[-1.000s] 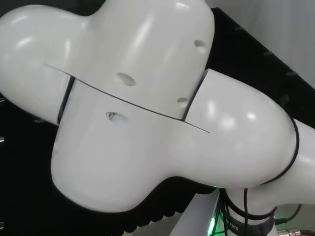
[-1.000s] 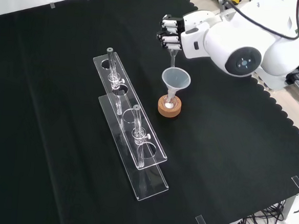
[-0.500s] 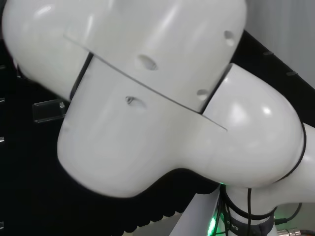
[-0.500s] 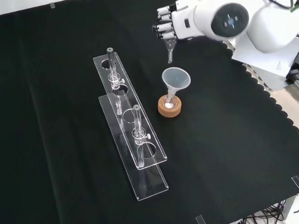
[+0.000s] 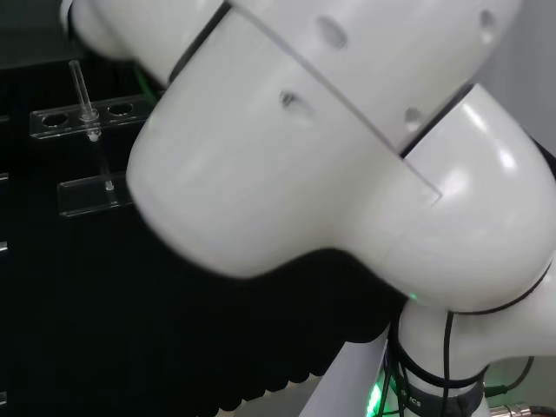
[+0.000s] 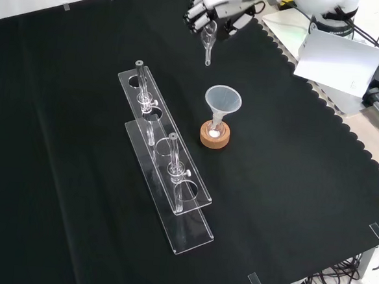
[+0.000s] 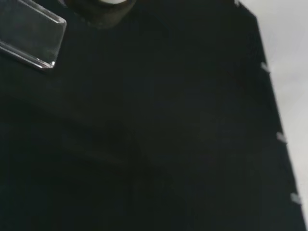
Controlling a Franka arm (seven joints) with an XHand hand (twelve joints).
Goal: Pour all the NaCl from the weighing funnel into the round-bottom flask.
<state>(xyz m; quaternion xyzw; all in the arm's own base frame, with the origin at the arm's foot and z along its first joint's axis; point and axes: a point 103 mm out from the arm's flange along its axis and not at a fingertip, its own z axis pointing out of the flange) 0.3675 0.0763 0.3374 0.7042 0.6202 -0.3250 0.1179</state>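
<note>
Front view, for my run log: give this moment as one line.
hand: shut on weighing funnel | spout down, above cloth | flask on cork ring, funnel in neck | rack untouched

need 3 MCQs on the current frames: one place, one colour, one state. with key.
1. In the front view, the black and white robot hand is:
A. above the clear acrylic rack
B. up and left of the clear conical funnel
C. resting on the cloth

2. The ring stand under the small round-bottom glass flask is:
A. red
B. blue
C. cork brown

3. The narrow clear glass weighing funnel is:
A. lying on the cloth
B. held, stem pointing down
C. standing in the rack

Key:
1 B, the conical funnel sits lower right.
2 C, cork ring stand.
3 B, fingers curl round it.
</note>
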